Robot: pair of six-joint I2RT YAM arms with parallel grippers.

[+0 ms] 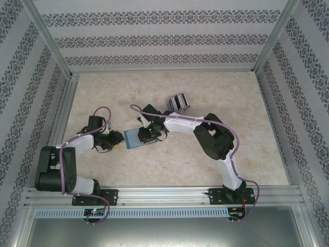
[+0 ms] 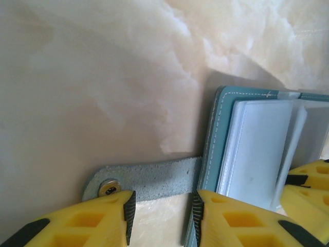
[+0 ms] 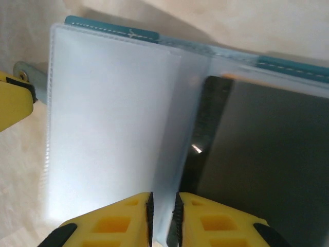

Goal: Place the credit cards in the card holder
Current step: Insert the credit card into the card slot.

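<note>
— Where is your teal squarish stitched card holder (image 2: 213, 149)?
— Lying open on the marbled cream desk (image 1: 180, 164), between your two bent arms, its suede strap (image 2: 154, 177) and round metal snap (image 2: 109, 188) flat
— And the end effectors?
— Left end effector (image 2: 162, 218) sits low, jaws apart, one finger over the snap, one on the cover edge. Right end effector (image 3: 163, 216) sits slightly open over a frosted clear plastic sleeve (image 3: 113, 128) beside a glossy black card (image 3: 267, 164). Your other thin cards (image 1: 178, 102) lie just beyond

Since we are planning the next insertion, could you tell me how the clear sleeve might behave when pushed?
The clear sleeve looks thin and translucent, so it probably bends easily. Its glossy sheen suggests it may be slippery. The card holder it belongs to seems light and flat, likely sliding on the table.
</note>
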